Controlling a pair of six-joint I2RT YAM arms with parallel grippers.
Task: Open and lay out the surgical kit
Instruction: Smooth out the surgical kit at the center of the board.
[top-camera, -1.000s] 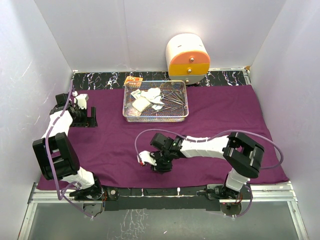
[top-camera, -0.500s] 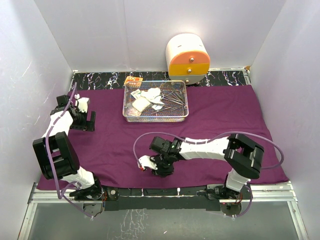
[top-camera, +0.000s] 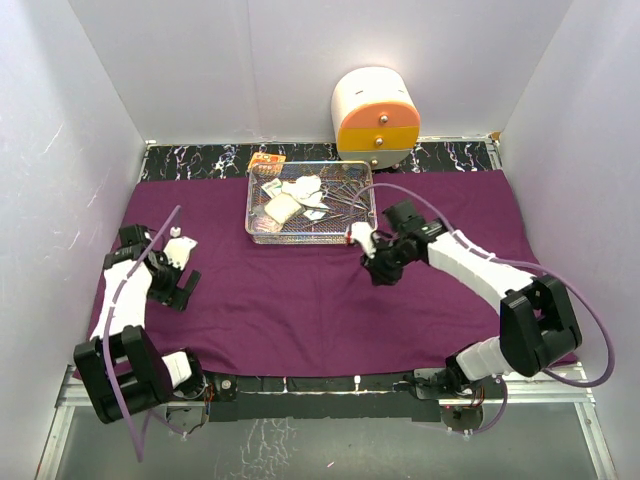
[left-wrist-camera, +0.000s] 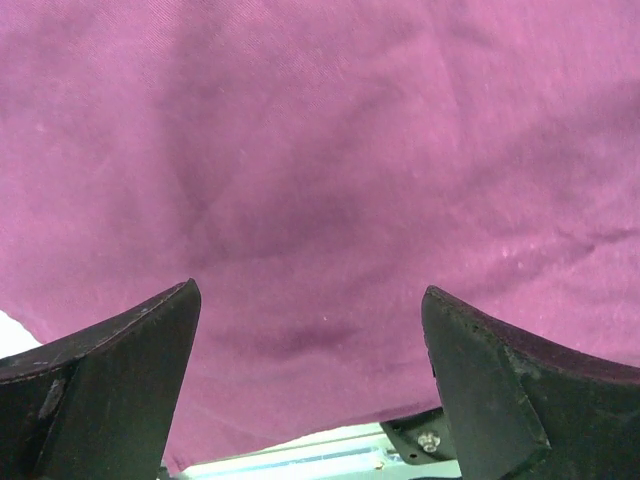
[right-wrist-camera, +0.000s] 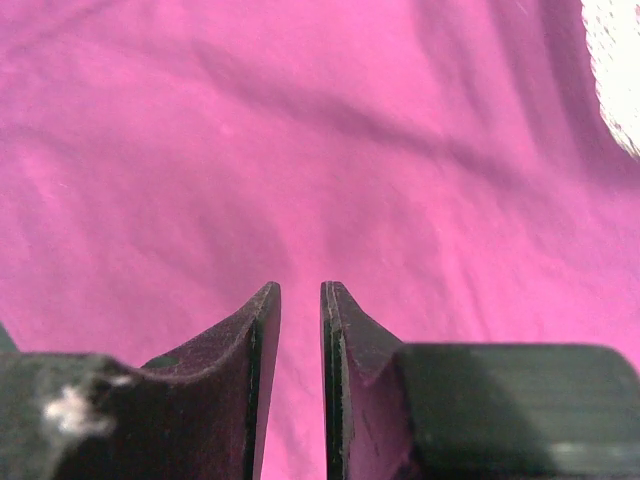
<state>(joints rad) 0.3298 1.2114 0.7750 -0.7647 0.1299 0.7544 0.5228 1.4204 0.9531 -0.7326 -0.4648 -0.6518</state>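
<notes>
The purple cloth (top-camera: 300, 290) lies spread flat over the table. At its back stands the wire-mesh tray (top-camera: 252, 222), with white gauze (top-camera: 283, 208) and metal forceps (top-camera: 345, 192) inside. My right gripper (top-camera: 382, 270) hangs just off the tray's front right corner, above the cloth (right-wrist-camera: 300, 130). Its jaws (right-wrist-camera: 300, 287) stand a narrow gap apart with nothing between them. My left gripper (top-camera: 178, 288) is over the left part of the cloth (left-wrist-camera: 320, 150), jaws (left-wrist-camera: 309, 290) wide open and empty. The cloth's near edge shows below them.
A white-and-orange drawer cabinet (top-camera: 377, 115) stands behind the tray against the back wall. An orange packet (top-camera: 265, 160) lies just behind the tray's back left corner. White walls close in the left, right and back sides.
The right arm has swung from the near middle of the cloth up to the tray's front right corner. The left gripper has moved nearer along the left side.
</notes>
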